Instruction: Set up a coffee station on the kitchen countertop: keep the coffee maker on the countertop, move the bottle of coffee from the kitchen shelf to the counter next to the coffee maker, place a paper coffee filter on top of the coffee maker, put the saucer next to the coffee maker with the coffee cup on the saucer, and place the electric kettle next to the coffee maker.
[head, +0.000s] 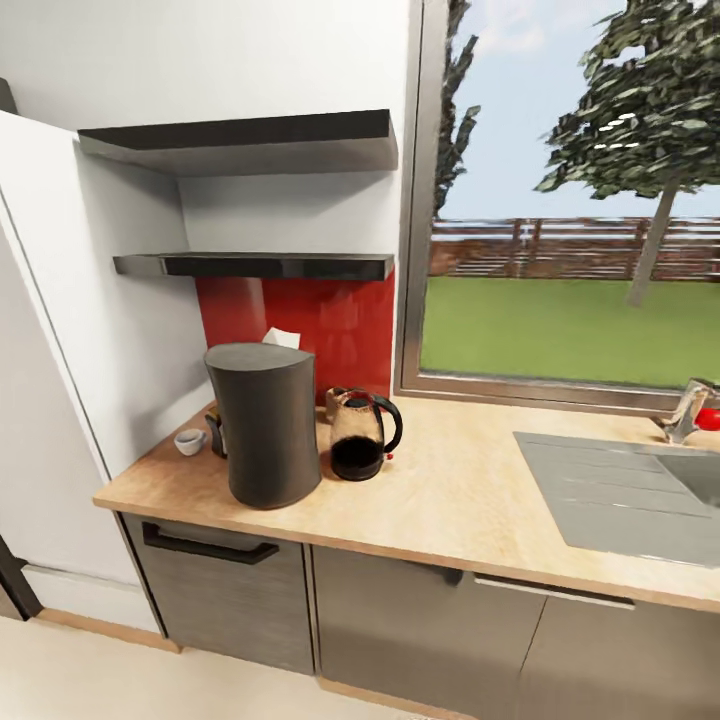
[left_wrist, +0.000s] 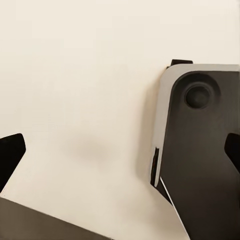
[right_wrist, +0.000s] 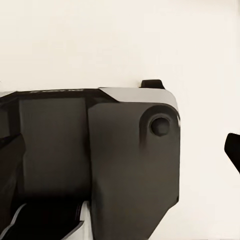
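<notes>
**Coffee corner on the counter, both arms hanging over the floor**

The coffee maker (head: 264, 424) stands upright on the countertop (head: 470, 500) near its left end, toward the front edge. The electric kettle (head: 360, 434) sits just beside it on the right, upright, black handle facing right, lower part dark. The paper coffee filter (head: 282, 338) shows as a pale wedge poking up behind the coffee maker's top rim; can't tell what it rests on. The coffee cup (head: 190, 441) sits to the left of the coffee maker, near the white side panel (head: 130, 340); whether a saucer is under it can't be told. A small dark object (head: 215, 434) peeks out between cup and coffee maker, mostly hidden, can't identify it.

Above, two black kitchen shelf slabs: lower one (head: 255, 265) and upper one (head: 240, 138). Red backsplash (head: 330, 320) behind the appliances. Steel sink (head: 620, 500) set into the countertop at right, faucet (head: 688, 408) at the far right edge. Window (head: 570, 220) above with lawn, fence and tree outside. Grey cabinet fronts (head: 400, 620) below the counter.

Left wrist view: left gripper (left_wrist: 120, 155) fingertips are dark tips at opposite picture edges, wide apart, nothing between them; below lie pale floor (left_wrist: 80, 80) and a dark-and-white robot base part (left_wrist: 200, 150).

Right wrist view: right gripper (right_wrist: 122, 147) tips also spread apart and empty, over the same kind of base part (right_wrist: 100, 160) and floor.
</notes>
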